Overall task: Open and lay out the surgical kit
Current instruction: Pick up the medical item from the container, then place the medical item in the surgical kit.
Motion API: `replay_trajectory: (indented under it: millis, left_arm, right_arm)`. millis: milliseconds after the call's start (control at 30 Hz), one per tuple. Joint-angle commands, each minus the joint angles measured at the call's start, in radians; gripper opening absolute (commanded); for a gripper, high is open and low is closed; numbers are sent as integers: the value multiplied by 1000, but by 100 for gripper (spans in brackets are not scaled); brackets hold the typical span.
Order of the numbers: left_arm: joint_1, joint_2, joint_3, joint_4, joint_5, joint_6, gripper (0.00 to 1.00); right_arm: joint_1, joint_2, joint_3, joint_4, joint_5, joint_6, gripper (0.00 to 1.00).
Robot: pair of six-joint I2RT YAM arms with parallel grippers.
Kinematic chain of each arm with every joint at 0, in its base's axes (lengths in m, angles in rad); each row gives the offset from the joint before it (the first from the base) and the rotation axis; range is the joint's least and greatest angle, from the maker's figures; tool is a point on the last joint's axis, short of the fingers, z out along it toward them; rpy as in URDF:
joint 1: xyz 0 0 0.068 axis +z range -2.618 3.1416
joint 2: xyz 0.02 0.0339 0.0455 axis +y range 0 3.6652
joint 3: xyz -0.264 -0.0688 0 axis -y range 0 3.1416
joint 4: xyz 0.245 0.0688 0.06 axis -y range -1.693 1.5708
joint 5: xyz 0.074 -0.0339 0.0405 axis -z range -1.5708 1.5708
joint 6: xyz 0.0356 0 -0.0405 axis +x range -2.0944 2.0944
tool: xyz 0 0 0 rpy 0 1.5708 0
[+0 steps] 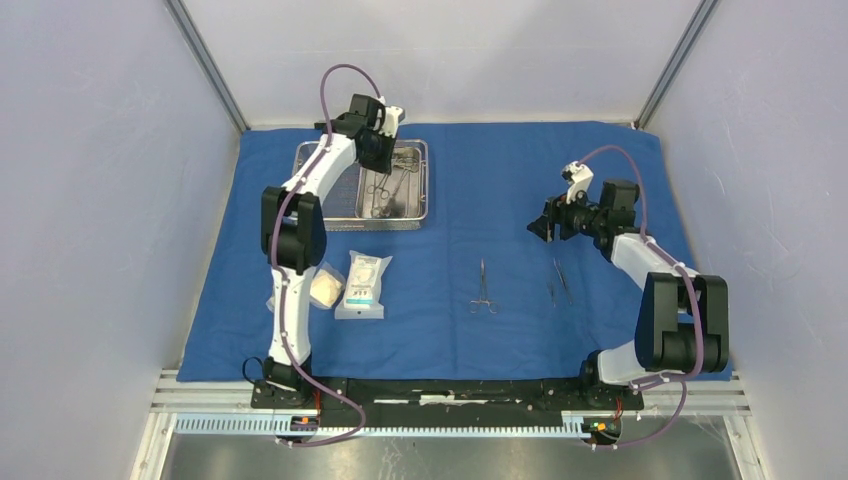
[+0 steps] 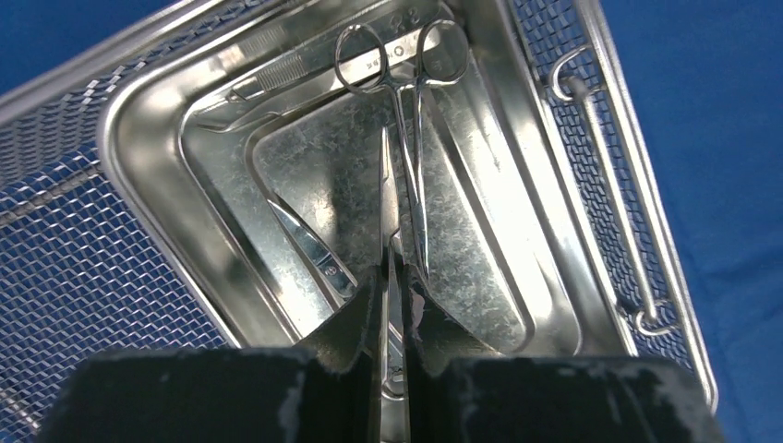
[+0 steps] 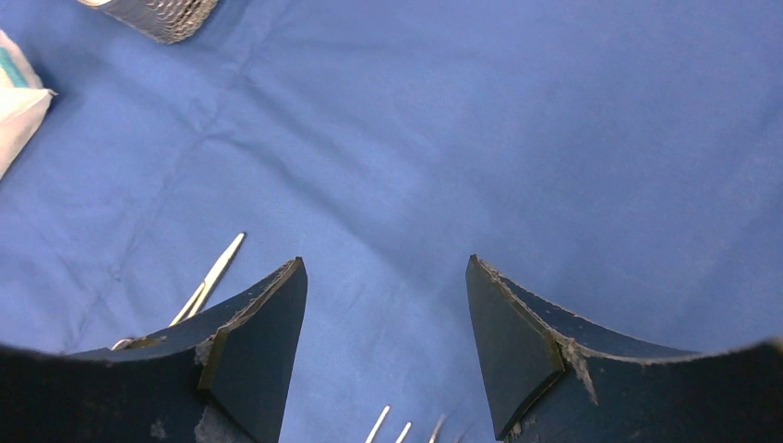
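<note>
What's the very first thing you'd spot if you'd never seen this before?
The big blue cloth filling the middle, then the shiny steel basket at its far left corner. There the left gripper has its fingers pinched on a slim steel instrument over the pan, while the right gripper hangs open above the cloth.

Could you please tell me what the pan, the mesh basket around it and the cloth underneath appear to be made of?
Pan: steel by the look, polished, with mirror-like reflections and a mottled floor.
Basket: woven metal wire, probably steel, bright.
Cloth: blue fabric, matte, softly creased; weave too fine to tell.
</note>
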Motion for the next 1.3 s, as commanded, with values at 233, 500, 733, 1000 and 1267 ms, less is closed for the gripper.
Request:
replay_trajectory:
  millis: [233, 500, 733, 1000, 1267]
  left_arm:
    - [5, -223, -50, 57, 133, 25, 2]
    - [-16, -448, -308, 182, 255, -20, 2]
    - [-95, -595, -499, 219, 286, -24, 2]
    - [-222, -677, -622, 246, 286, -9, 2]
    - [-328, -695, -693, 312, 255, -42, 2]
  right_arm:
    - [176, -53, 140, 42, 45, 13, 71]
    - [279, -40, 205, 165, 79, 242, 71]
    - [355, -2, 250, 227, 89, 381, 71]
    - [393, -4, 159, 390, 19, 512, 71]
    - [397, -3, -16, 632, 9, 712, 72]
